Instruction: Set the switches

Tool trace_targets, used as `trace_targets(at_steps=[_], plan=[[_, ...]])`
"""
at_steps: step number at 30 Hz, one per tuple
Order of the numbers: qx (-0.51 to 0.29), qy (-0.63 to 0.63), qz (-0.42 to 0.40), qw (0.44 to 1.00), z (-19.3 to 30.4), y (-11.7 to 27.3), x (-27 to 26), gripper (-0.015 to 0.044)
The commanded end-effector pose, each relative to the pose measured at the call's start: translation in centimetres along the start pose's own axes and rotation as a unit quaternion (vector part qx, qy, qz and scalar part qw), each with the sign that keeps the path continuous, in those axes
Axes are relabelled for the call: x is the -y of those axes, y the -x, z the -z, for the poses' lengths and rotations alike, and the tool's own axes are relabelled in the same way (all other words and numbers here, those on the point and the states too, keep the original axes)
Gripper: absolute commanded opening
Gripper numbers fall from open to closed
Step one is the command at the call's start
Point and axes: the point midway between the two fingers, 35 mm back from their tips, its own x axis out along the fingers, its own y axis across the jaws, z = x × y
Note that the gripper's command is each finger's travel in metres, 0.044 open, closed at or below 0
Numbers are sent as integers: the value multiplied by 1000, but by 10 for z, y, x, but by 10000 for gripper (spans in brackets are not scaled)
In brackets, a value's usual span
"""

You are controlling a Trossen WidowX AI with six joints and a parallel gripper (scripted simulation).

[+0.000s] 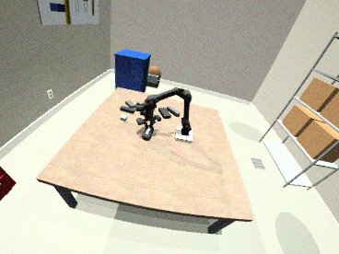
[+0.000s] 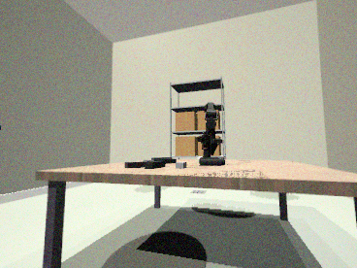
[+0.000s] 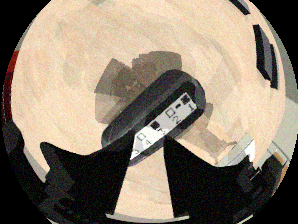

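The dark grey controller unit lies on the bench with its underside label facing up, slanted across the wrist view. On the label, square 1 is filled, 2 empty, 3 filled and 4 empty; a small dark dash sits between 1 and 2. The square for 5 and all of 6 are hidden behind a finger. The rocker switches are out of sight. My gripper is over the unit's near end, fingers partly open, with the label's edge and bare bench showing between them; nothing is seen clamped.
Dark modules lie toward the back of the bench. A small light grey block lies to the left of the unit. My arm's white base plate is to the right.
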Motion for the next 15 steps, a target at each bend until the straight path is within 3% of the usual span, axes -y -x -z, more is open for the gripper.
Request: trace_targets(at_steps=[1, 3, 9, 15], plan=[[-8, 154, 7, 988, -2, 4, -4, 46], [-12, 228, 10, 974, -2, 5, -6, 0], [-26, 440, 16, 897, -5, 9, -9, 0], [-44, 630, 16, 775, -7, 14, -13, 0]])
